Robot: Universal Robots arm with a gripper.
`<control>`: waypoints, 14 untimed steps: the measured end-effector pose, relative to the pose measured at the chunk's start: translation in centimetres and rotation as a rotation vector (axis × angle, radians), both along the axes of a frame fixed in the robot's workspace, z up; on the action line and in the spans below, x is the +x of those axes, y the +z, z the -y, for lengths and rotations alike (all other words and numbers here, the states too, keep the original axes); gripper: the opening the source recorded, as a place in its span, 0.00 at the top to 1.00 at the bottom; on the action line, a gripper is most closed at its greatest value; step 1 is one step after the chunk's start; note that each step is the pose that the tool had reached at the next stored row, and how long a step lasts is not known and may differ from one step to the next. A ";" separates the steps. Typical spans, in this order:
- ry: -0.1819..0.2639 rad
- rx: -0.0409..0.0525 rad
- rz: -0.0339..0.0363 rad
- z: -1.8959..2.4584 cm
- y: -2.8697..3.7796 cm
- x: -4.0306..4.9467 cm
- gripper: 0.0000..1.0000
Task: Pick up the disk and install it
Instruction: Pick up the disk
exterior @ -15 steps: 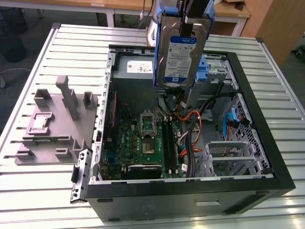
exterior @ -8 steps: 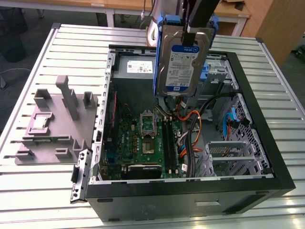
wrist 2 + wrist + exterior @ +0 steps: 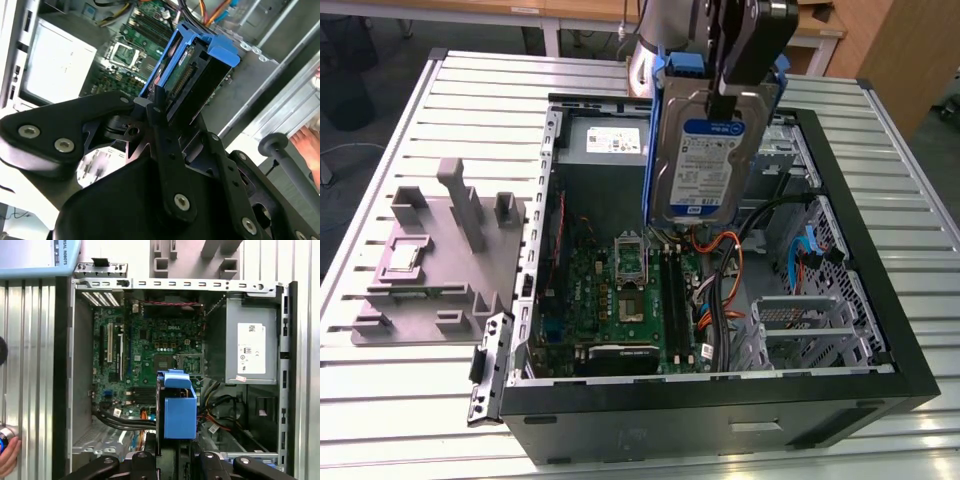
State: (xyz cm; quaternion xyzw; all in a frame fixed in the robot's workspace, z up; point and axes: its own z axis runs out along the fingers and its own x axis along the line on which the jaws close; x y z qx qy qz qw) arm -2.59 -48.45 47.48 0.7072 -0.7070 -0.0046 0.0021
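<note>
My gripper (image 3: 722, 95) pinches the disk (image 3: 692, 165) between its jaws, holding it upright over the open case (image 3: 720, 405), apparently clear of the motherboard (image 3: 612, 300).

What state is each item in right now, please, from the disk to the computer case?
disk, held upright in the air, not yet installed.
end effector, shut on the disk.
computer case, lying on its side on the table, side panel off.
power supply, mounted inside the computer case.
</note>
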 end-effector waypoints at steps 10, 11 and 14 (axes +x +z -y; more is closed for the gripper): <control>-0.001 -0.0002 -0.0001 3.25 -0.03 0.00 0.65; -0.001 0.0001 0.0000 3.54 -0.04 0.00 0.65; -0.001 -0.0001 -0.0001 4.46 -0.03 0.00 0.65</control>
